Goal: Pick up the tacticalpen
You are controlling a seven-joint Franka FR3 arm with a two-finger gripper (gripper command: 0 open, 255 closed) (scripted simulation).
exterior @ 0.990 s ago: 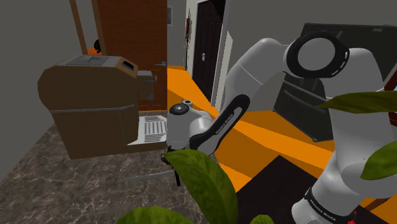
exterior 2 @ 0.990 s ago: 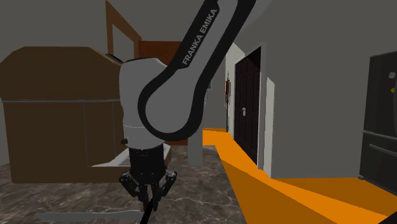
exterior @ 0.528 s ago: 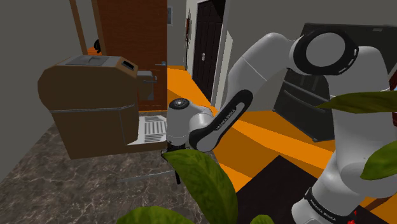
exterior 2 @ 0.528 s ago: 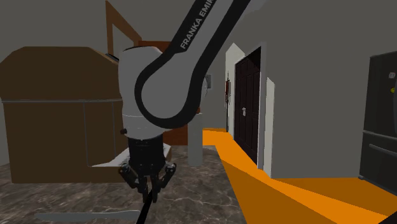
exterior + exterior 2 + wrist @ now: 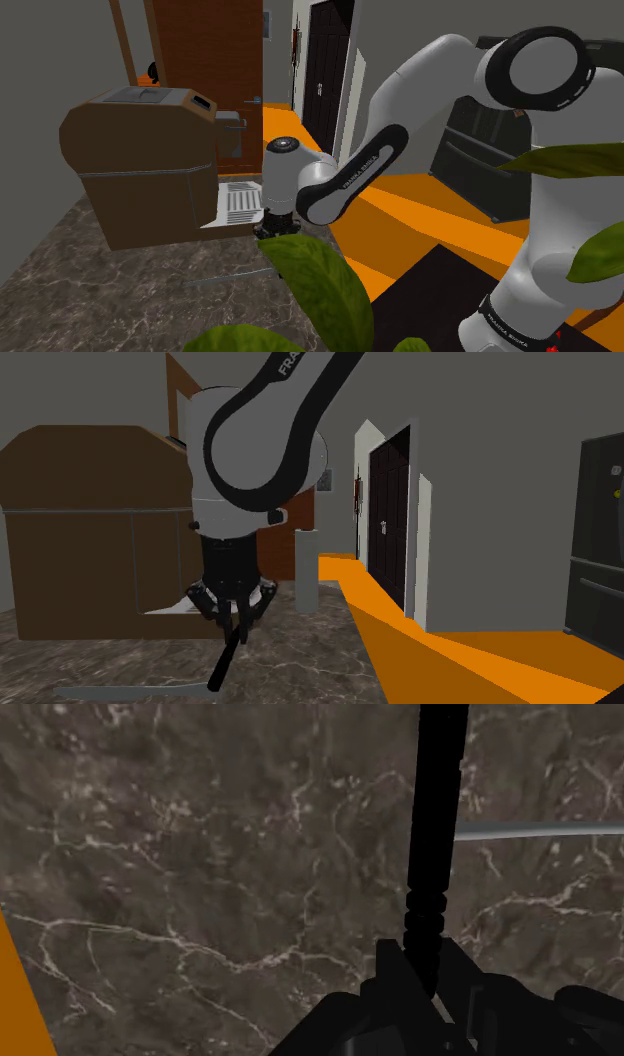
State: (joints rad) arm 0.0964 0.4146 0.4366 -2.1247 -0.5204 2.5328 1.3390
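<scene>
Arm bent low, gripper (image 5: 237,620) clamped on the pen (image 5: 224,664).
White arm (image 5: 430,85) arches up from the stand, elbow high, forearm dropping toward the brown machine (image 5: 140,170). Wrist upright just beside the machine's front, gripper pointing down. Both fingers (image 5: 395,969) pressed against the pen, which hangs slanted beneath them.

Pen (image 5: 440,824) — far end cut off by pic edge, wrist view.
</scene>
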